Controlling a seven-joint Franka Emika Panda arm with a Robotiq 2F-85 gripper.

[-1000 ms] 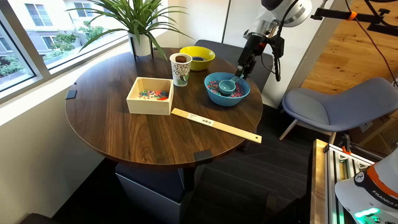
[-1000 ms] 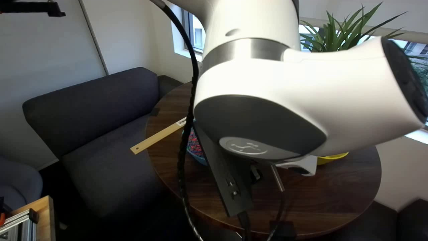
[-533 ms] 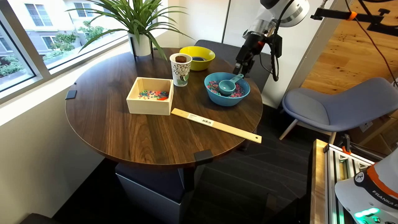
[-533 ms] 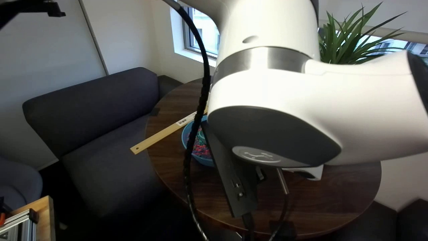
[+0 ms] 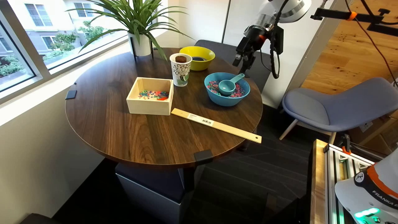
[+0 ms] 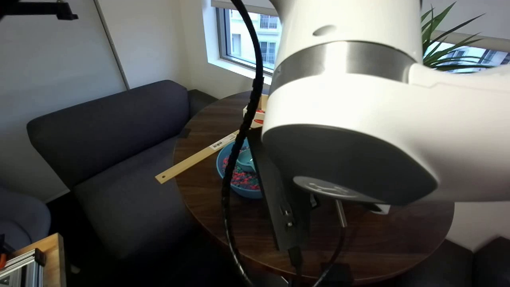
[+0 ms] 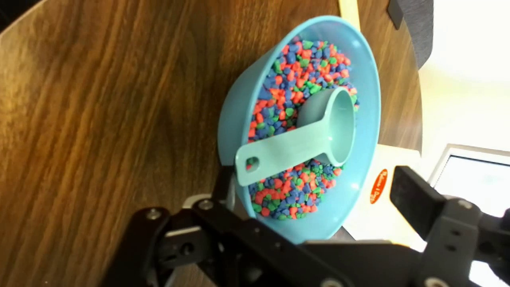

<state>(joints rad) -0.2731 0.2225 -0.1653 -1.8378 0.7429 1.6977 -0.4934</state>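
My gripper (image 7: 318, 189) is open and empty, its two fingers wide apart. It also shows in an exterior view (image 5: 241, 67), above the far rim of a blue bowl (image 5: 225, 101). The bowl holds small red, green and blue pebbles (image 7: 303, 67). A teal scoop (image 7: 287, 153) lies on the pebbles, cup inside the bowl, handle reaching up to the rim towards my gripper. One finger (image 7: 224, 185) is close to the handle's end; I cannot tell whether it touches. In an exterior view the scoop (image 6: 246, 160) shows, but the arm hides my fingers.
A wooden box (image 5: 148, 107) with some pebbles and a wooden ruler (image 5: 217, 125) lie on the round table (image 5: 140, 137). A paper cup (image 5: 180, 73) with a brown thing on top, a yellow bowl (image 5: 200, 64) and a potted plant (image 5: 141, 45) stand further back.
The gripper was at the scoop's handle a second ago. It has drawn back from it, and its jaws have stayed wide open. The scoop stays in the blue bowl.
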